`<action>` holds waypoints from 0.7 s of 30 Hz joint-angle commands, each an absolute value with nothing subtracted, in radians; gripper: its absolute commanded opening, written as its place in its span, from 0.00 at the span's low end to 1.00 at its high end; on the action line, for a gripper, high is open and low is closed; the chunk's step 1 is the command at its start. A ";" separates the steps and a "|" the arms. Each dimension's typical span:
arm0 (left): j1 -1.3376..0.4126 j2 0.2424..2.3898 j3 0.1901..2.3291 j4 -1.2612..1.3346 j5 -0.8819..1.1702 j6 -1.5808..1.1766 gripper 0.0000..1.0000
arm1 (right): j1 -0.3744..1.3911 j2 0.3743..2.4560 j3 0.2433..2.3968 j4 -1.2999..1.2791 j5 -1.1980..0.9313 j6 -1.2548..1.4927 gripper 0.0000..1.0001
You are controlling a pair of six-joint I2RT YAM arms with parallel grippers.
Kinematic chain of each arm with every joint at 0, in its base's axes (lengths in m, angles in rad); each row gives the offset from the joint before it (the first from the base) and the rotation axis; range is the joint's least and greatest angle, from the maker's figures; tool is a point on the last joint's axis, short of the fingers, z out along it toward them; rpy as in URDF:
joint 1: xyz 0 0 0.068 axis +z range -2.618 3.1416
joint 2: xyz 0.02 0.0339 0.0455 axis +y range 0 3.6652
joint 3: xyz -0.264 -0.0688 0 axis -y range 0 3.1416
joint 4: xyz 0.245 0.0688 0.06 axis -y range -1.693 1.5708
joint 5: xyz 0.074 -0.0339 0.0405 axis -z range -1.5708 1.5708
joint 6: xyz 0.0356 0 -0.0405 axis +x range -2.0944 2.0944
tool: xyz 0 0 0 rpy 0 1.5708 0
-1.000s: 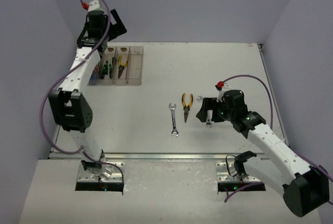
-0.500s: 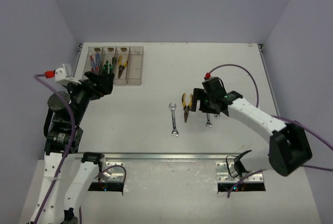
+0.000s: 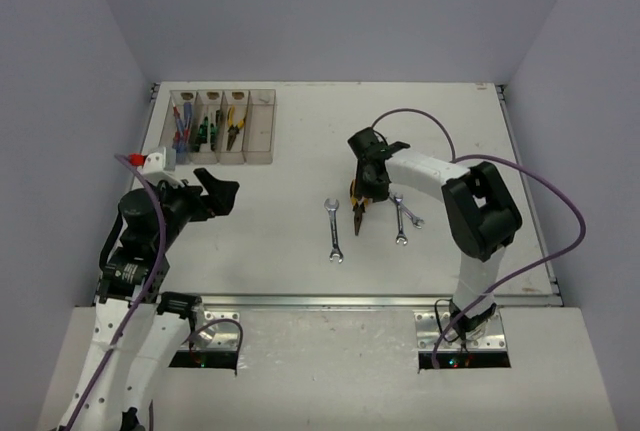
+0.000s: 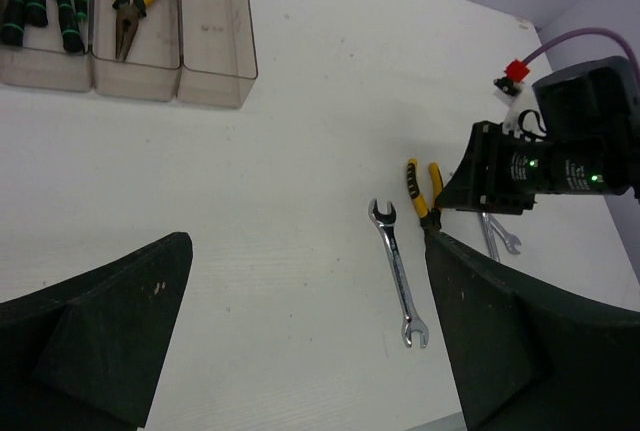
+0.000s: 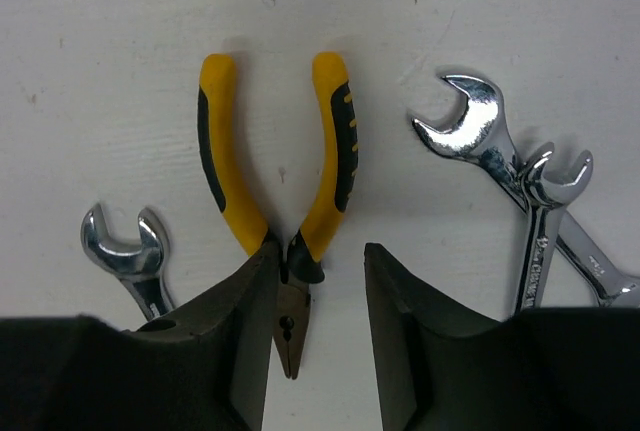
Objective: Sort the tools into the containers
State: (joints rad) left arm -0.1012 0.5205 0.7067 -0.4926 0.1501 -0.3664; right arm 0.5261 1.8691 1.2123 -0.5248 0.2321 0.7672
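Pliers (image 5: 275, 176) with yellow and black handles lie loose on the white tabletop (image 3: 300, 131), near its middle. Their handles are spread and point away from the arm bases, and the nose points toward them. The right claw (image 5: 316, 253) is down over them, partly open, with its fingers (image 5: 225, 341) straddling the joint of the pliers. One finger sits right against the joint. A strip of bare tabletop shows between the pliers and the other finger, so the tool is bracketed but not clamped.

A single wrench (image 3: 334, 230) lies flat just to the left of the pliers without touching them. On the other side two crossed wrenches (image 5: 535, 241) lie one over the other, open ends toward the far side.

At the far left of the tabletop stands a row of four joined bins (image 3: 262, 156). Counting from the left, the first holds blue-handled screwdrivers (image 3: 180, 123). The second holds green and black screwdrivers (image 3: 206, 131). The third holds a second pair of yellow pliers (image 3: 233, 123) lying lengthwise with its nose toward the near edge.

The left claw (image 3: 218, 191) hangs above the tabletop, on the near side of the bins and well apart from the loose tools. It is spread wide and has hold of nothing. Its wrist view looks between the two fingers at the single wrench and the right arm beyond.
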 commanded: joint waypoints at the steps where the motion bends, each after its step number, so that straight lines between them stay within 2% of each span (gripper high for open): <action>1: -0.115 0.500 0.713 -0.434 0.147 -0.353 1.00 | 0.519 1.939 1.281 -0.556 0.282 0.815 0.39; 6: -0.127 0.490 0.711 -0.431 0.147 -0.353 1.00 | 0.500 2.000 1.260 -0.551 0.293 0.867 0.30; 8: -0.127 0.491 0.710 -0.432 0.149 -0.354 1.00 | 0.500 2.018 1.252 -0.544 0.271 0.871 0.23; 10: -0.127 0.496 0.710 -0.431 0.149 -0.353 1.00 | 0.500 2.027 1.250 -0.539 0.243 0.877 0.04; 11: -0.127 0.503 0.711 -0.431 0.150 -0.352 1.00 | 0.500 2.019 1.241 -0.529 0.230 0.882 0.01; 21: -0.127 0.599 0.724 -0.387 0.315 -0.381 1.00 | 0.499 1.753 1.134 -0.399 0.127 0.926 0.00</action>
State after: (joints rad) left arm -0.1196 0.5769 0.7067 -0.4714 0.2133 -0.3644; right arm 0.4969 1.8992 1.1612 -0.4740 0.1755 0.8795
